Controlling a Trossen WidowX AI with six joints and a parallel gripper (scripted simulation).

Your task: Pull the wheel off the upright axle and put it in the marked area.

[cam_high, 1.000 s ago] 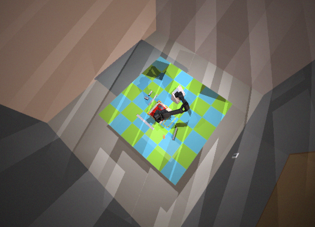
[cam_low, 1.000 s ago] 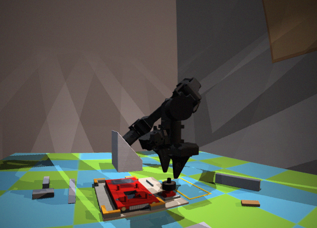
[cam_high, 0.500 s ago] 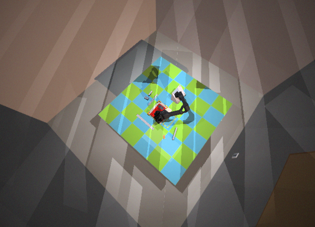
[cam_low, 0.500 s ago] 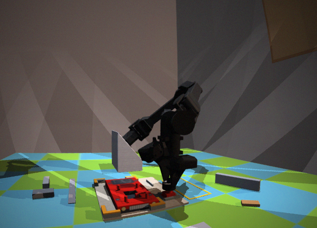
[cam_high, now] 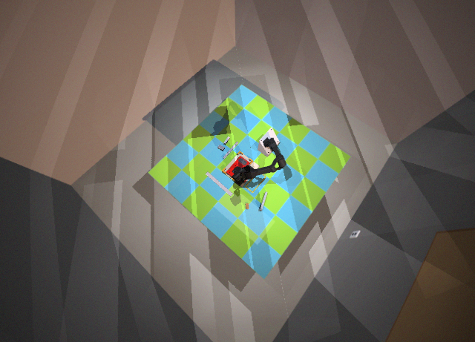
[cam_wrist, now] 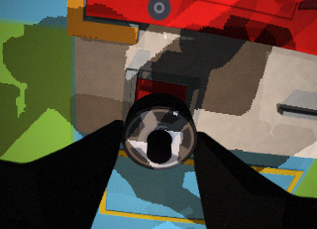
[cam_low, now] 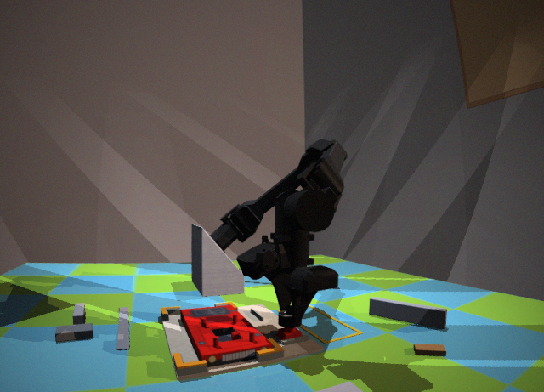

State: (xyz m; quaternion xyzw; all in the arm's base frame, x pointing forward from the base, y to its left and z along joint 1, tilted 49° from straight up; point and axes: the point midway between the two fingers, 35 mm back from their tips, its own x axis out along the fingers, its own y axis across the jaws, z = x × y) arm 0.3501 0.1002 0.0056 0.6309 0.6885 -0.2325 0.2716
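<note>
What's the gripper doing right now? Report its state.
Gripper: jaws shut on the wheel, one finger on each side of its rim.

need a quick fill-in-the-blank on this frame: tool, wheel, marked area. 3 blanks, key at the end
1. The tool is shut on the ____.
2. In the wrist view the wheel sits over a small ____-coloured mount.
3. The marked area on the table is outlined in ____.

Missing words: wheel; red; orange
</note>
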